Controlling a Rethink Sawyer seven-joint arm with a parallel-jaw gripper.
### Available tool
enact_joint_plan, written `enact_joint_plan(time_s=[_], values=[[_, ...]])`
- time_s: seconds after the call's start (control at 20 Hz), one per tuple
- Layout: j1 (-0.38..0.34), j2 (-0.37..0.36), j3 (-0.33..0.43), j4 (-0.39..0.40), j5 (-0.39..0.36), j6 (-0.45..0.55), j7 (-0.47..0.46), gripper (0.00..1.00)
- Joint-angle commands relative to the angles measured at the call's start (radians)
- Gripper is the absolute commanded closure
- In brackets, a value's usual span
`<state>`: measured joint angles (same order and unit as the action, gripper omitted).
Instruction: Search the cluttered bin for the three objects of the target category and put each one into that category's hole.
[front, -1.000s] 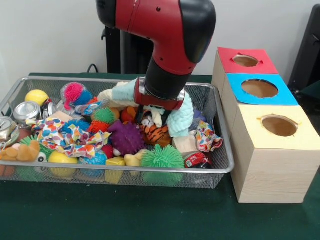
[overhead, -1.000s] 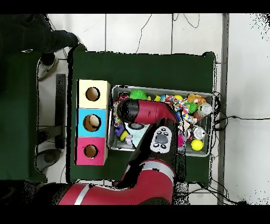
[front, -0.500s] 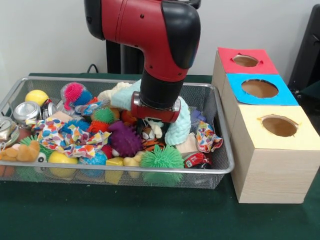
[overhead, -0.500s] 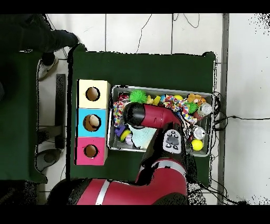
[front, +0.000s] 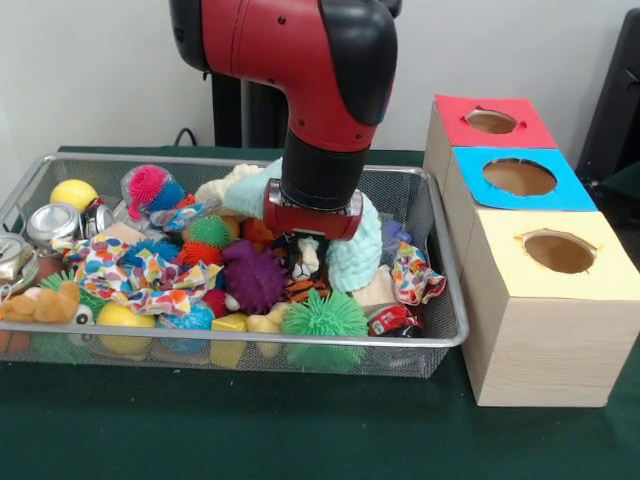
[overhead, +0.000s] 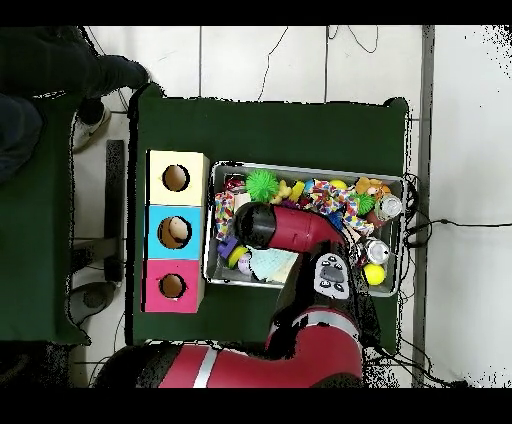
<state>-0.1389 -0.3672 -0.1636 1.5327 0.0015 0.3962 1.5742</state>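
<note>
The wire-mesh bin (front: 300, 341) is full of toys. My gripper (front: 303, 250) reaches straight down into its middle, right over the orange black-striped tiger (front: 304, 286), whose head shows just under the wrist. Clutter and the wrist hide how the gripper stands. The pale yellow duck-like plush (front: 264, 320) lies by the front wall beside a green spiky ball (front: 324, 314). The orange-tan plush (front: 44, 303) lies at the bin's front left; it also shows in the overhead view (overhead: 372, 187). In the overhead view my arm (overhead: 280, 228) covers the gripper and the bin's middle (overhead: 305, 167).
Three wooden boxes stand beside the bin, each with a round hole: red (front: 492, 122), blue (front: 520, 177), yellow (front: 558, 252). A mint knitted cloth (front: 355, 240), a purple spiky ball (front: 252, 276), cans (front: 52, 222) and patterned cloths (front: 140, 272) crowd the bin. A person (overhead: 60, 70) stands at the overhead view's top left.
My arm has shifted a little to the left in the front view and the gripper has come down onto the tiger, which now sits lower and is partly hidden.
</note>
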Motion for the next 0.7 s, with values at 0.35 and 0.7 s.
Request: enact_joint_plan(time_s=[0.35,0.7], values=[[-0.091,-0.124,0.204,0.215,0.006,-0.323,0.243,1.0],[-0.14,-0.324,0.269,0.354,-0.002,-0.405,0.266,1.0]])
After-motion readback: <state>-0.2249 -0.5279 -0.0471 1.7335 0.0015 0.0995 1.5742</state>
